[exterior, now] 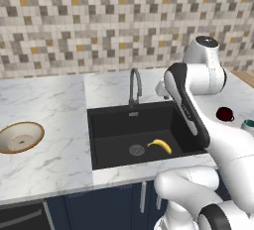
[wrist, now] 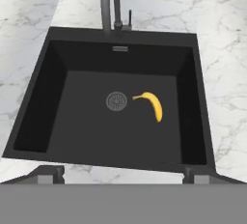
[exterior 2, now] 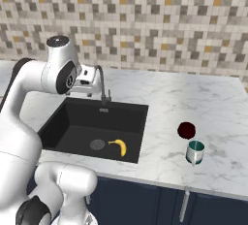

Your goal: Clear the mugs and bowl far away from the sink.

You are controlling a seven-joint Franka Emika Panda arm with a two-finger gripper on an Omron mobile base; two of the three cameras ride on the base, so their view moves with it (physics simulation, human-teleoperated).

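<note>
Hand view poised over black recessed sink (wrist: 120, 117), jaws spread wide and empty, presumably surveying; maroon mug (exterior 2: 186, 130) and silvery teal-lined mug (exterior 2: 195, 152) right of basin, cream tan-rimmed bowl (exterior: 20, 137) left on marble counter (exterior: 49, 115).

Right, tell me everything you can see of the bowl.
The bowl is wide, shallow and round, cream-beige inside with a tan-brown rim and a faint ring at its bottom. It looks ceramic. It sits upright on the white marble counter, well to the left of the black sink, near the left edge of the left base view, which cuts off part of it. Nothing lies in it and nothing touches it but the counter.
</note>
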